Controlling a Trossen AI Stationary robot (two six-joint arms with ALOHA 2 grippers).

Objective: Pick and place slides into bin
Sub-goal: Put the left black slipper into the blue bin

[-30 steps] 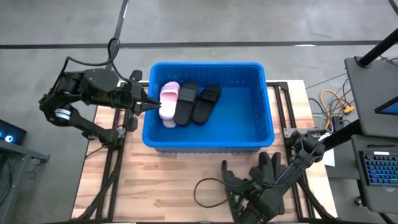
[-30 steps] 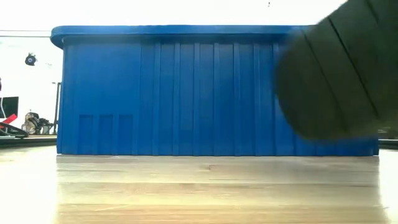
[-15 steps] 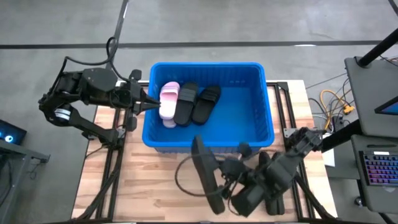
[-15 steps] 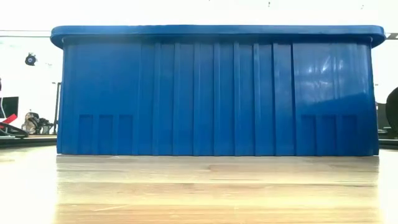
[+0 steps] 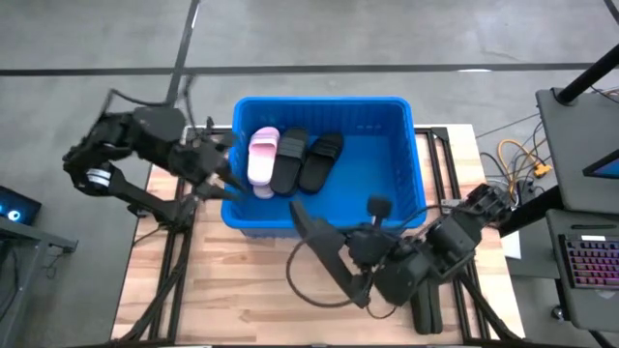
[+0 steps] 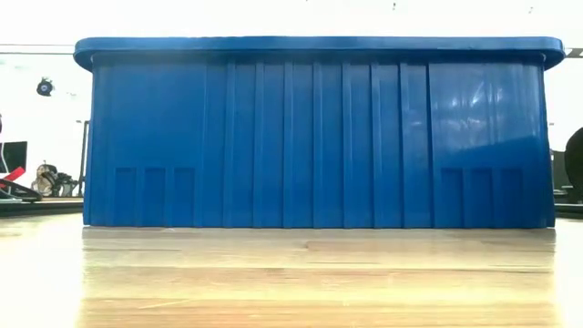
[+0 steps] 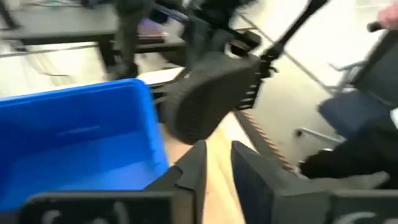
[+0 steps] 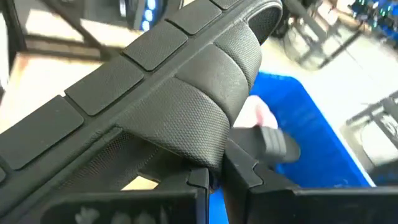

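Observation:
The blue bin [image 5: 319, 101] stands at the table's middle; its near wall fills the low view [image 6: 310, 137]. Two pink slides, one on top of the other, and two black slides [image 5: 288, 159] [image 5: 321, 159] lie on its floor at the left. My right gripper [image 5: 366, 263] is shut on another black slide [image 5: 324, 249], in the air just in front of the bin's near wall. My left gripper [image 5: 221, 182] hovers at the bin's left wall, fingers slightly apart and empty [image 7: 217, 171]. My right gripper pinches the black slide's broad strap at its edge [image 8: 208, 152] between its two fingers. The fingers come from the table's right, slanting downward. The slide is lifted clear of the table and is turned on its side, its ribbed sole [image 8: 124, 68] showing in the right wrist view.
Bare wooden table [image 5: 242, 290] lies in front of the bin. A black cable [image 5: 305, 290] loops under the right arm. A desk with a keyboard [image 5: 590, 261] stands off the table's right edge.
My right gripper has risen from the table near its near edge, carrying the black slide up and toward the bin's near wall. The slide has left the low view. My left gripper has shifted a little toward the near edge beside the bin's left wall.

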